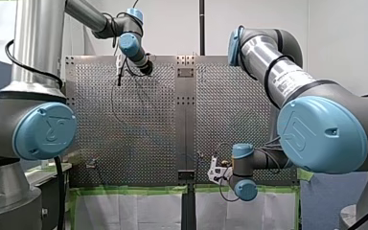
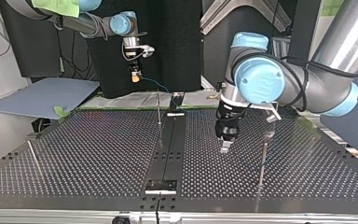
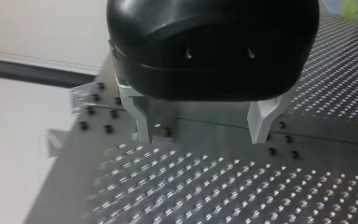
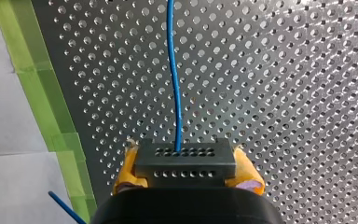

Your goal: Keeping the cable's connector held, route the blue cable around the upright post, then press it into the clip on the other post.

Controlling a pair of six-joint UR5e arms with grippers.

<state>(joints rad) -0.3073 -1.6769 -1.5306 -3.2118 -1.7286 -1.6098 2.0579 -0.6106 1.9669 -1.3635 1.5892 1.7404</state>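
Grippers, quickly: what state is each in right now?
Left gripper: open, holding nothing.
Right gripper: shut on the connector of the blue cable.

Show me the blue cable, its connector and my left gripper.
blue cable (image 4: pixel 173 70), right wrist view, mid-length, ahead of the connector.
connector (image 4: pixel 185 163), right wrist view, middle of its black perforated face.
left gripper (image 3: pixel 201 139), left wrist view, midway between its fingertips.
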